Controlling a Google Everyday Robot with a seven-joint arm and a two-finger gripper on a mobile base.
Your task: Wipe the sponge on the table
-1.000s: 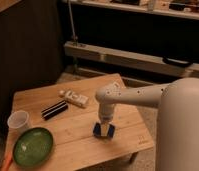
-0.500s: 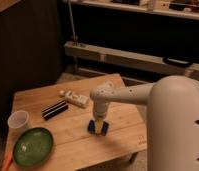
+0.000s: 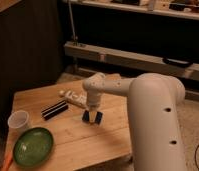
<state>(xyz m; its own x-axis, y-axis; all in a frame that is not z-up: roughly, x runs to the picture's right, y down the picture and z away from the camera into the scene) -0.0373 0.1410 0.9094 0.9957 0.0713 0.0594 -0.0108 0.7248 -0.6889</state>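
Robot with a thick white arm (image 3: 153,115) reaches from the right over a low wooden table (image 3: 93,145). The gripper (image 3: 92,114) points straight down near the middle of the tabletop. Its jaws look closed on the sponge (image 3: 87,117), a small blue block with a paler face that sits flat on the wood directly beneath the wrist. Dark blue shows on either side of the gripper's tip.

Left of the sponge, and apart from it, lies a black-and-white striped bar (image 3: 55,109). Just behind that, a white bottle (image 3: 73,97) lies on its side. Near the left edge stand a white cup (image 3: 18,121) and, in front of it, a green plate (image 3: 33,146).

The step in hand appears to be the wipe itself: dragging the sponge across the planks. To do it well, the grip should be firm and the downward pressure steady but light. That way the sponge's face lies flat on the wood rather than tipping onto an edge or lifting off. Strokes are best kept to the bare planks in front of and to the right of the sponge. A stroke carried leftward risks nudging the striped bar or rolling the bottle, so it should stop short of them.
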